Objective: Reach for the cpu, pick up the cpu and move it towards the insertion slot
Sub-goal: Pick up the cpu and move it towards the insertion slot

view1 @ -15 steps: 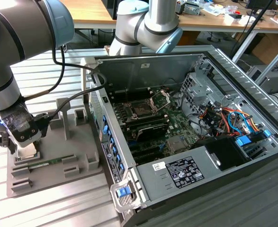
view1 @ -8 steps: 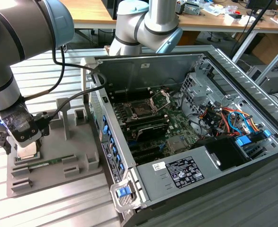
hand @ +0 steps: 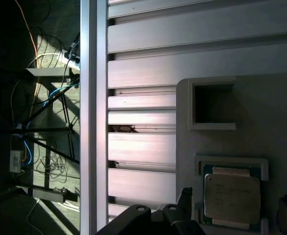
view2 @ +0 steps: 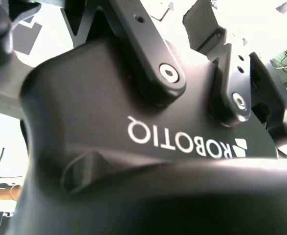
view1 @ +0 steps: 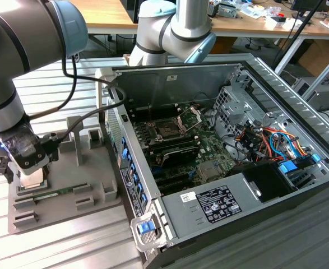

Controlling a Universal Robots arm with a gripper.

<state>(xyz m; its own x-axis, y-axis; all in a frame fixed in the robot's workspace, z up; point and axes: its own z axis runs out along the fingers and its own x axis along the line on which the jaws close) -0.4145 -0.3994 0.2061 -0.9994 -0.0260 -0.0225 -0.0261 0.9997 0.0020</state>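
Gripper [view1: 25, 167] open, nothing held, fingers [hand: 185, 196] straddling the cpu [hand: 231, 196], which lies flat in a grey fixture [hand: 280, 122] recess on the desk [view1: 69, 246], prob. to keep it square for a side pinch; insertion slot [view1: 167, 130] approx. 3 o'clock in exterior view.

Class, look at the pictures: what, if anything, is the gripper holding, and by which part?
Nothing is held. The gripper has its fingers open either side of the cpu, which lies in a recess of the grey fixture.
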